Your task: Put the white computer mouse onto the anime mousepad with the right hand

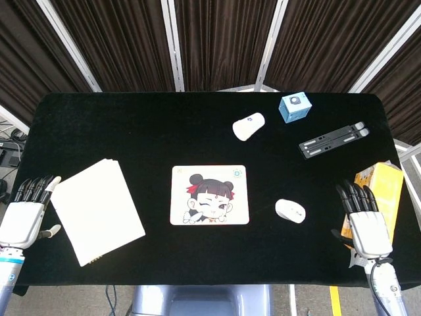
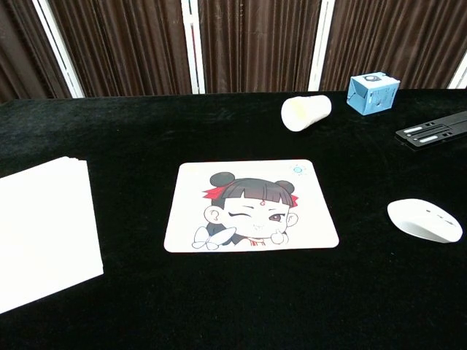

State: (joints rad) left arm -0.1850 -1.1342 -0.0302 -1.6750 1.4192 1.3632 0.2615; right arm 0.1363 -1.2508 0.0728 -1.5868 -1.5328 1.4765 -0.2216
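Note:
The white computer mouse (image 1: 290, 210) (image 2: 425, 219) lies on the black table, right of the anime mousepad (image 1: 210, 195) (image 2: 250, 205), which shows a winking girl and has nothing on it. My right hand (image 1: 366, 226) hovers flat and empty at the table's right edge, well right of the mouse, fingers straight and apart. At the left edge my left hand (image 1: 24, 214) is held flat and empty beside a paper stack. Neither hand shows in the chest view.
A white paper stack (image 1: 97, 210) lies at the left. At the back are a tipped white cup (image 1: 248, 126), a blue box (image 1: 295, 106) and a black folding stand (image 1: 333, 139). A yellow box (image 1: 380, 195) sits at the right edge by my right hand.

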